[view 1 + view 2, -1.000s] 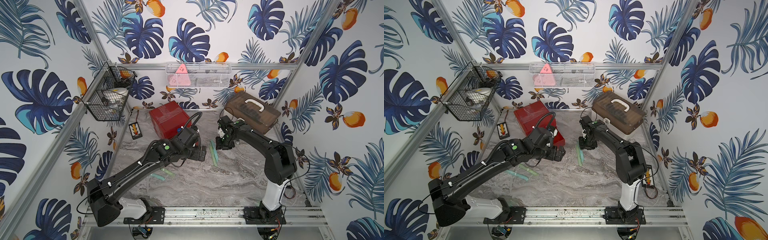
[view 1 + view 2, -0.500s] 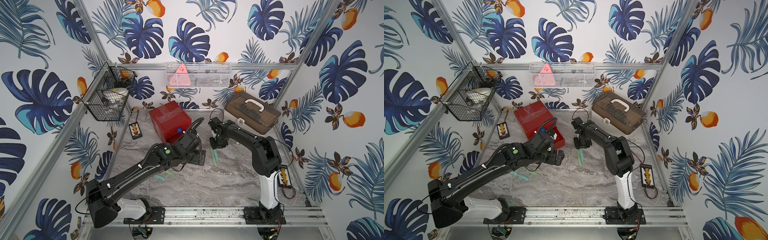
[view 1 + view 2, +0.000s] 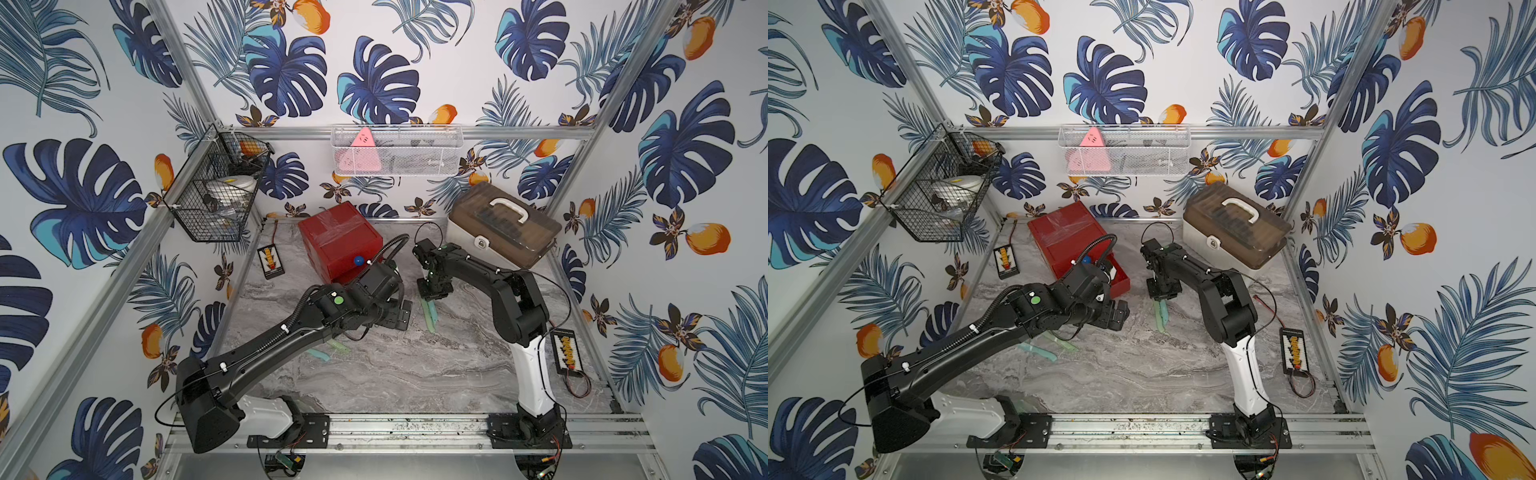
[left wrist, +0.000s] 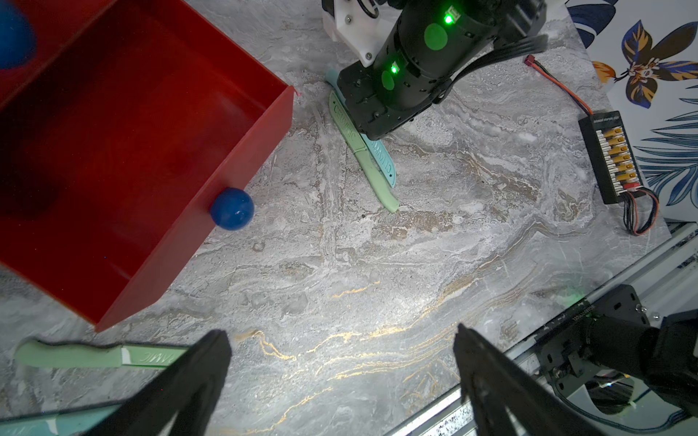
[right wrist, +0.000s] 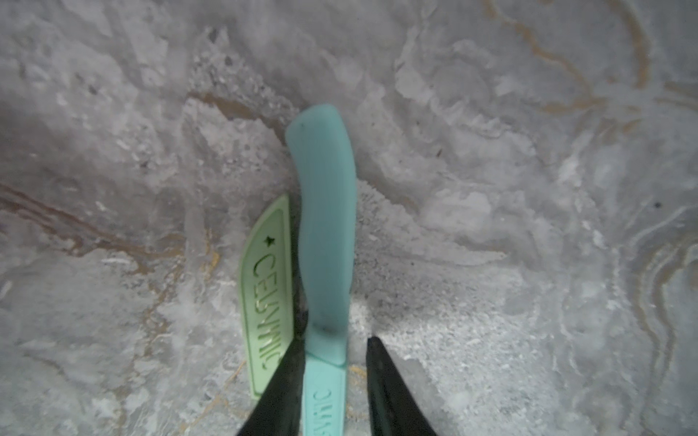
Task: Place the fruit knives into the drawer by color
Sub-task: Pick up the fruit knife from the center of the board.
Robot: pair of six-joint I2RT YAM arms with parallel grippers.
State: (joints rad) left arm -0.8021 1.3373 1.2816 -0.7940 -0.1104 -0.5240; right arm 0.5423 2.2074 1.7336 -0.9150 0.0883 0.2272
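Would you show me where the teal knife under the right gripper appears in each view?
In a top view: teal knife mid-table, jutting from beneath the right gripper.
In a top view: same mid-table spot.
Left wrist: upper middle, partly under that gripper.
Right wrist: centre, between the fingers, handle pointing away.
Shared landmark: pale green knife lying alongside it.

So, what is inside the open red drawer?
Only its bare red floor shows in the left wrist view, nothing on it. One end of the drawer is cut off there, and the left arm mostly hides it from above.

Left hand (image 4: pixel 340 332) agape; right hand (image 5: pixel 334 339) ajar.
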